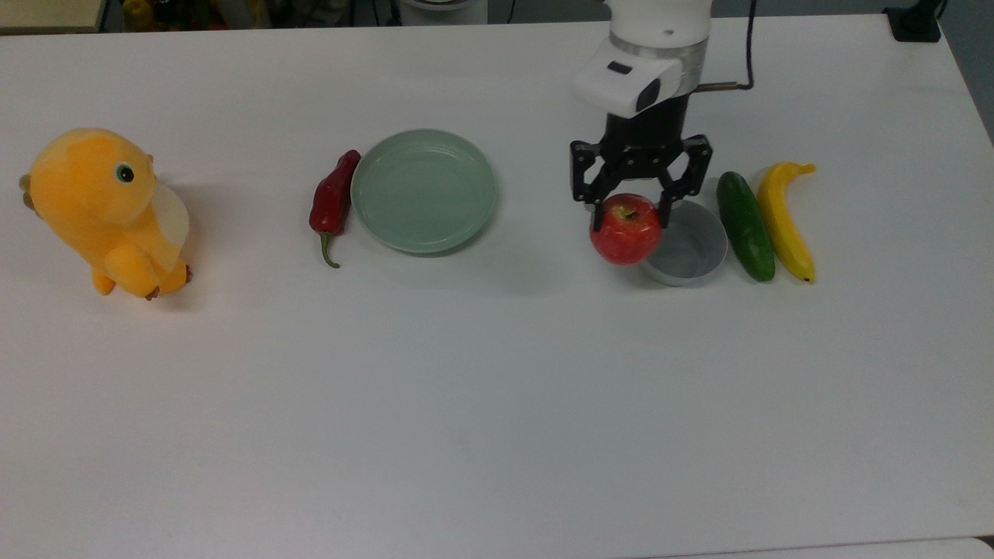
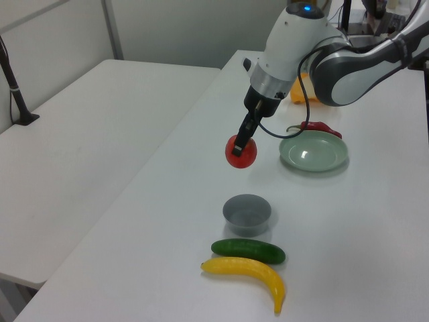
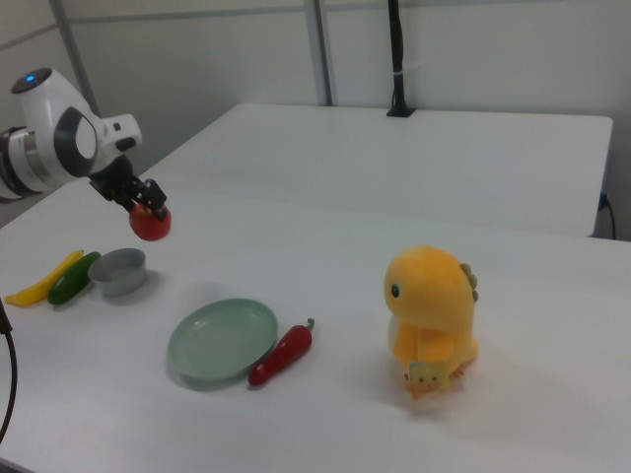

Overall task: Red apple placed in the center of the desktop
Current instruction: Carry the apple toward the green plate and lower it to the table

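The red apple [image 1: 626, 230] hangs in the air well above the desktop [image 1: 497, 404], held by my gripper [image 1: 629, 211], which is shut on its upper part. In the top view it overlaps the left rim of a small grey bowl [image 1: 687, 247]. The left view shows the red apple [image 2: 240, 152] lifted high and past the grey bowl [image 2: 247, 213], with my gripper [image 2: 242, 139] clamped on it from above. In the right view the red apple [image 3: 151, 224] floats above the grey bowl [image 3: 119, 271] under my gripper [image 3: 145, 207].
A green cucumber [image 1: 745, 226] and a yellow banana [image 1: 784, 220] lie right of the bowl in the top view. A pale green plate [image 1: 423, 191] with a red chili pepper [image 1: 331, 203] beside it sits mid-table. An orange plush toy [image 1: 105, 211] stands at the top view's left.
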Robot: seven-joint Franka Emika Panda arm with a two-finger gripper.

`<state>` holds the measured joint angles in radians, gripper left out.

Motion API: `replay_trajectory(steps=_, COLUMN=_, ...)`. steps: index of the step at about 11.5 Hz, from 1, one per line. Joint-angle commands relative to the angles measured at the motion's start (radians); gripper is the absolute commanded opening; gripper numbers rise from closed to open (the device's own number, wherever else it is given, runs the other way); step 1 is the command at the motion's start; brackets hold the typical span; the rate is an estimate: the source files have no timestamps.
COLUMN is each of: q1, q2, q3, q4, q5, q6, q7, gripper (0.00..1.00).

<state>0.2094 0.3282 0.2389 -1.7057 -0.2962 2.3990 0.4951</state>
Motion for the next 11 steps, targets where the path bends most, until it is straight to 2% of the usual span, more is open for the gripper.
replay_trajectory(steps=1, q1=0.007, q2=-0.031, q3=-0.052, q4=-0.077, q5=-0.003, q6=-0.020, q7=-0.035, gripper=0.14)
replay_trajectory(steps=4, q1=-0.007, q2=-0.017, q3=-0.096, q4=-0.095, q5=-0.003, q6=-0.020, q7=-0.081, gripper=0.14)
replay_trajectory(steps=11, q1=-0.022, q2=0.020, q3=-0.102, q4=-0.123, q5=-0.004, q6=-0.020, q7=-0.113, gripper=0.15)
